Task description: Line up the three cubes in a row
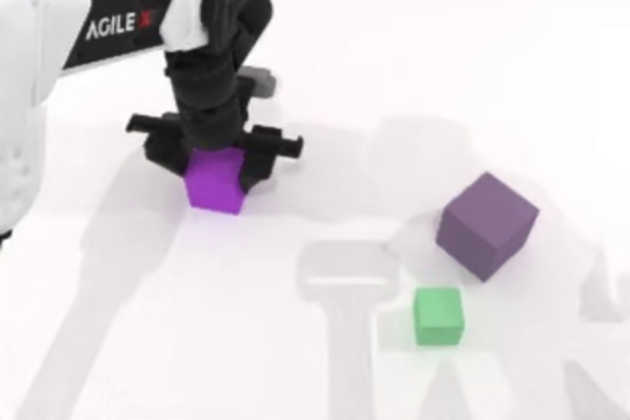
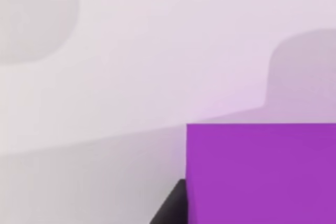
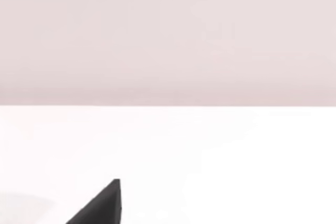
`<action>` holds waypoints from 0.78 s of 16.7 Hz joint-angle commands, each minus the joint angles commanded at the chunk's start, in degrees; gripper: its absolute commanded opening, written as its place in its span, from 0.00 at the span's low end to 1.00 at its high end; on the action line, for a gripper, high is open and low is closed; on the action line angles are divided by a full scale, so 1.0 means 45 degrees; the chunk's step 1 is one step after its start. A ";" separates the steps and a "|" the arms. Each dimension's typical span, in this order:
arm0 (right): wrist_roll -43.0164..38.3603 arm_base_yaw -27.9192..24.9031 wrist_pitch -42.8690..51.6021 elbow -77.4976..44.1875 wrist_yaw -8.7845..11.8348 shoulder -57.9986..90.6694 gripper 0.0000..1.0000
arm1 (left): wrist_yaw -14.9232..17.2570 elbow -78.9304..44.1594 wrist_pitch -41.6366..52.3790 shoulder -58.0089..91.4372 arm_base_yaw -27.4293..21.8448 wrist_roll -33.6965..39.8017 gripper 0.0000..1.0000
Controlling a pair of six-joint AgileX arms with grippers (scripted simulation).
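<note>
Left gripper point(image 1: 215, 166) clamped on magenta cube point(image 1: 217, 184), upper left of table. Step: carrying it. Next: set beside greyish-purple cube point(image 1: 487, 225) and green cube point(image 1: 438, 315).

The table point(image 1: 325, 361) is plain white with soft grey shadows on it. The magenta cube point(image 1: 216, 184) is a bright pinky purple, all one colour, with no marks. Right over it is the left gripper point(image 1: 215, 166), which is black. The left arm point(image 1: 89, 22) behind that gripper is white with a black band and white letters. To the right of the magenta cube is the greyish-purple cube point(image 1: 487, 224), a dull dark purple. Just below that one is the green cube point(image 1: 438, 315), a plain light green.
</note>
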State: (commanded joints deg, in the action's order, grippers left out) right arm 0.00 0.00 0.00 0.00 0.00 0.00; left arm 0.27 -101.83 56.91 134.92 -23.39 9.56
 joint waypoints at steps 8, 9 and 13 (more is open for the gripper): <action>0.0000 0.0000 0.0000 0.0000 0.0000 0.0000 1.00 | -0.0016 -0.0252 0.0295 -0.0307 -0.0034 -0.0056 0.00; 0.0000 0.0000 0.0000 0.0000 0.0000 0.0000 1.00 | 0.0000 -0.0500 0.0578 -0.0375 -0.0036 -0.0074 0.00; 0.0000 0.0000 0.0000 0.0000 0.0000 0.0000 1.00 | -0.0019 -0.1828 0.2379 -0.0818 0.0120 -0.0038 0.00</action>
State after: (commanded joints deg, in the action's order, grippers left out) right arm 0.00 0.00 0.00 0.00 0.00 0.00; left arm 0.18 -110.06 67.61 131.24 -22.85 9.39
